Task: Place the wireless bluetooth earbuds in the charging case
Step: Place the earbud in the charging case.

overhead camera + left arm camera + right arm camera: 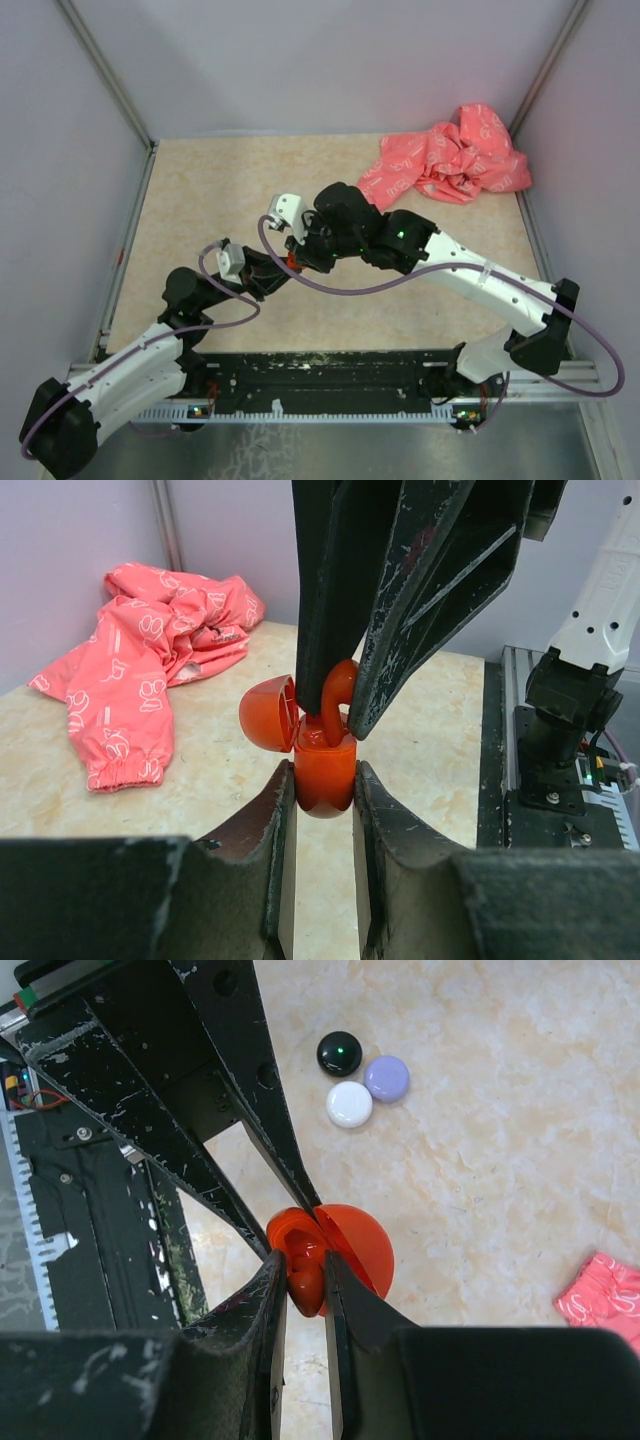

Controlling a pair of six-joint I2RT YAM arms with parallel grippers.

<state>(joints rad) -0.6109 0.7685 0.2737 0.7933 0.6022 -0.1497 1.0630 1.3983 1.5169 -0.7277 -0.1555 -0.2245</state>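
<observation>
Our left hand (325, 782) is pressed onto the charging case (325, 760), its two scuffed black fingers (272, 830) clamping the smooth, glossy, egg-shaped orange-red body from either side and holding it upright above the table (430, 740). The case's domed lid (268, 712) is hinged open to one side like a half shell. Our right hand (340, 718) comes down from above, its long, paint-chipped black fingers nearly together, pinching a small curved red earbud (342, 680) whose lower end sits at the case's open mouth. In the right wrist view the same earbud (305, 1288) shows as a dark red nub between our fingertips, touching the case rim. Farther out on the marbled beige surface lie three smooth, pebble-like round discs in a tight cluster: black (339, 1052) with a green glint, lilac (386, 1078) and white (349, 1103). A crumpled pink garment (150, 670) printed in white lies at the far edge.
</observation>
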